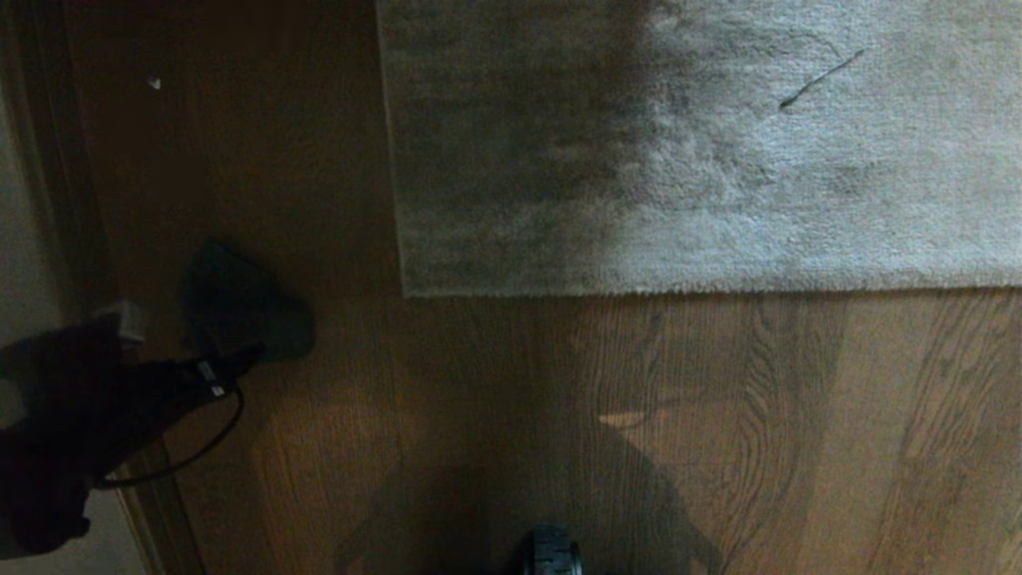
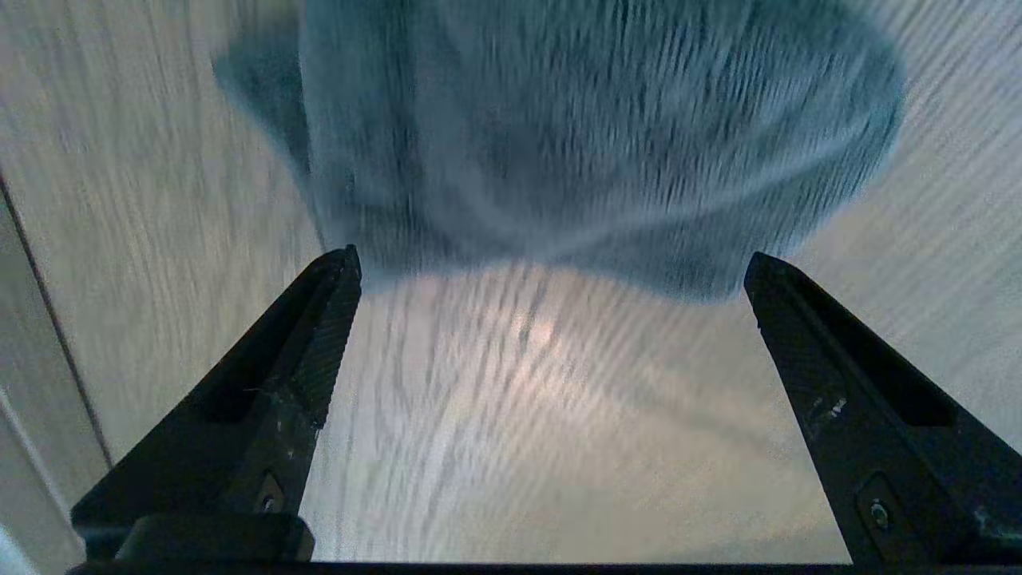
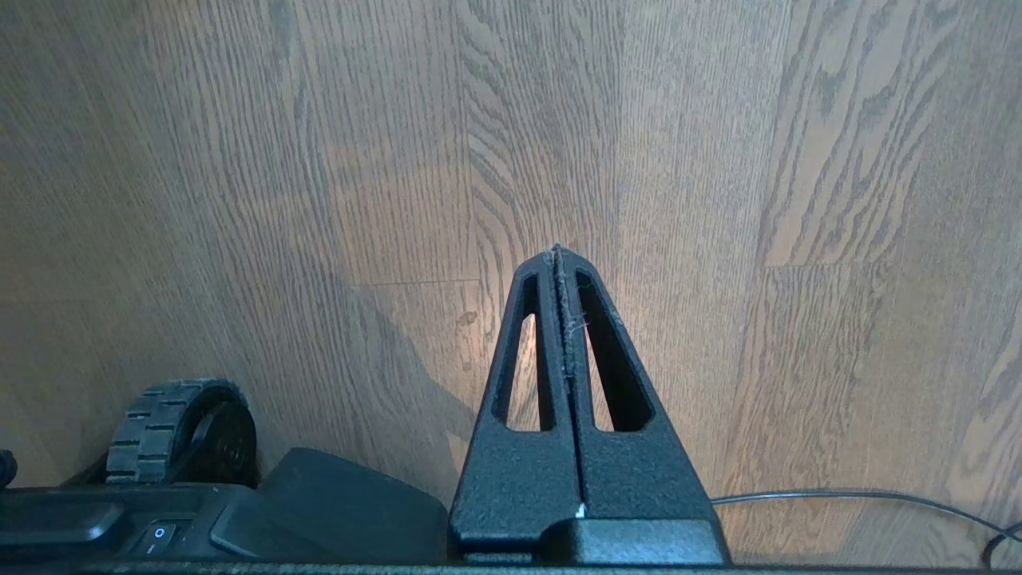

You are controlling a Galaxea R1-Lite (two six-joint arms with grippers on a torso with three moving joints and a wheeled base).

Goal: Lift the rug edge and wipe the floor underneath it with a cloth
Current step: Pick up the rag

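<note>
We see the cloth [image 2: 575, 152] lying on the floor [image 1: 559, 415], left of the rug edge [image 1: 639, 289], just beyond our left gripper [image 2: 551, 271], whose jaws stand wide. Our right gripper [image 3: 559, 251] hangs parked, jaws pressed together.

Home room, wood-plank floor [image 1: 718, 431], grey rug [image 1: 718, 144]

we see the rug [image 1: 703, 144] filling the upper right of the head view, lying on the floor [image 1: 559, 415], its corner near the frame's centre-left. the cloth [image 1: 239, 307] lies on the floor at middle left, apart from the rug's left border. the left gripper [image 1: 231, 363] sits just below the cloth, its arm running to the lower left corner. a wheel [image 1: 551, 553] sits at bottom centre.
</note>
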